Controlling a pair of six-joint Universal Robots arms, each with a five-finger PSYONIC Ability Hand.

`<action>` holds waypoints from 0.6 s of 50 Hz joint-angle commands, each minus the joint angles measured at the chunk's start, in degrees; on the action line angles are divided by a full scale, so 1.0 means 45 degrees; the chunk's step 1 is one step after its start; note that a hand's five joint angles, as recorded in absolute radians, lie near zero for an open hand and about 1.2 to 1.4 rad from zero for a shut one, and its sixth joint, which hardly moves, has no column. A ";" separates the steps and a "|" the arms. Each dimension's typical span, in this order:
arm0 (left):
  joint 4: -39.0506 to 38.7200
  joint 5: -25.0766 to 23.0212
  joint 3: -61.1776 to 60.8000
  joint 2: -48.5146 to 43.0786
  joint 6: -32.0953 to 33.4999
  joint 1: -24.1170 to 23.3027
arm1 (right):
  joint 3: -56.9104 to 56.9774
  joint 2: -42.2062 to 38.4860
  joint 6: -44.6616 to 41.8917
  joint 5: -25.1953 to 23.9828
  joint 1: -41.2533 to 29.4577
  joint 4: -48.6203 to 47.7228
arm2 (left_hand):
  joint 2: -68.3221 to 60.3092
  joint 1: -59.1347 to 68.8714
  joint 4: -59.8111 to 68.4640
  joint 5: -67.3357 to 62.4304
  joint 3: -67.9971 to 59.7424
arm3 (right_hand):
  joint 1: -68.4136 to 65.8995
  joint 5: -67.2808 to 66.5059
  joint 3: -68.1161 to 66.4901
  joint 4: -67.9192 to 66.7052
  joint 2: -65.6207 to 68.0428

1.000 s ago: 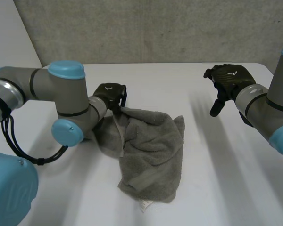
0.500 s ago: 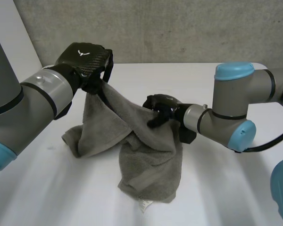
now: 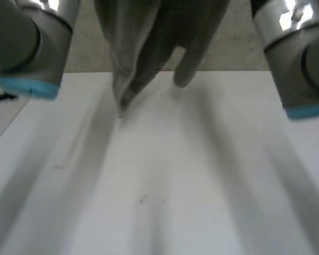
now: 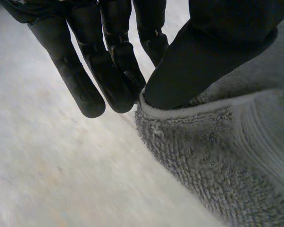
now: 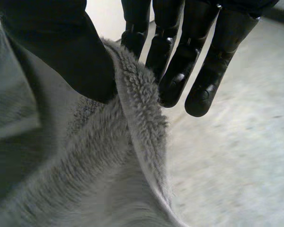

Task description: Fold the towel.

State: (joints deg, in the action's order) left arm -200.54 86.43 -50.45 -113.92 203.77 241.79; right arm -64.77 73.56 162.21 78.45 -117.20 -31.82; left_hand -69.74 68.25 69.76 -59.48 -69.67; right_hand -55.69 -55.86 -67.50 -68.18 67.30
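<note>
Two pinch grips are showing: the left hand (image 4: pixel 111 66) is clamping the grey towel (image 4: pixel 217 161) by its hemmed edge between thumb and straight, close-set fingers (image 4: pixel 80 90), and the right hand (image 5: pixel 52 52) is doing likewise. Below the fingertips the towel is hanging bunched, long axis vertical, between both raised arms, its tips dangling over the white table top, equally near either hand.

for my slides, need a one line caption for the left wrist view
Left hand pinches the hemmed edge of the grey towel between thumb and straight fingers, pale concrete wall beyond.
</note>
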 commanded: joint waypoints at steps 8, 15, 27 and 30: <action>0.0483 -0.1042 -0.9667 0.1273 0.0031 0.0019 | -0.4768 -0.0859 -0.1456 -0.0832 -0.0030 0.6426 | -0.2280 0.2612 0.2276 -0.2337 -0.2295 | -0.5403 -0.3143 -0.2777 -0.2627 0.2822; 0.1243 -0.1276 -1.1424 0.1701 0.0031 -0.0138 | -0.4203 -0.1817 -0.1438 -0.1008 0.0165 0.9823 | -0.2280 0.2612 0.2276 -0.2337 -0.2295 | -0.0577 0.1683 0.2049 0.2198 -0.2004; 0.1773 -0.1237 -1.1738 0.3090 -0.0008 -0.0177 | -0.4514 -0.1348 0.0321 -0.1008 0.1631 0.8867 | -0.2280 0.2612 0.2276 -0.2337 -0.2295 | 0.5275 0.7535 0.7901 0.8050 -0.7856; 0.1753 -0.1237 -1.1699 0.3480 -0.0086 -0.0177 | -0.4690 -0.1348 0.1551 -0.1125 0.2236 0.8789 | -0.2280 0.2612 0.2276 -0.2337 -0.2295 | 0.6920 0.9179 0.9545 0.9695 -0.9500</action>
State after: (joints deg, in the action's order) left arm -192.56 80.70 -103.47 -101.22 203.73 240.99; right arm -84.37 66.75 160.61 73.97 -111.65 9.02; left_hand -69.75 68.25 69.77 -59.49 -69.68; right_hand -26.88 -20.80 -30.42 -30.51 30.78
